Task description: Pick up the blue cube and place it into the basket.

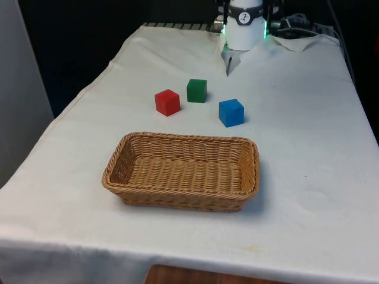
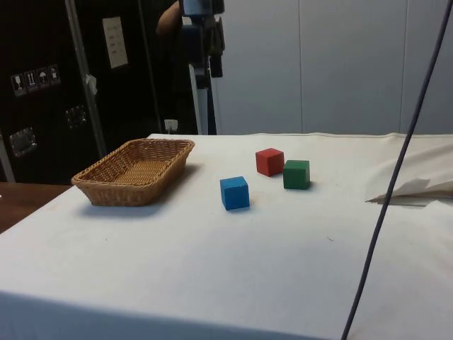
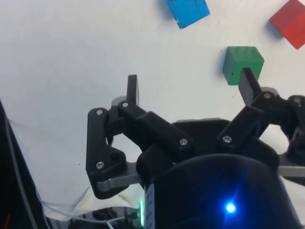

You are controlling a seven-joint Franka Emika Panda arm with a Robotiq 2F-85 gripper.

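- The blue cube sits right of centre in the front view, beyond the basket, near a green cube.
- It looks light, rigid and smooth; opposite flat faces suit gripping.
- The gripper hangs above with fingers spread wide, holding nothing.

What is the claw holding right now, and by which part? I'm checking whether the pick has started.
Nothing. The claw is open above the cloth, and the blue cube sits untouched on the table.
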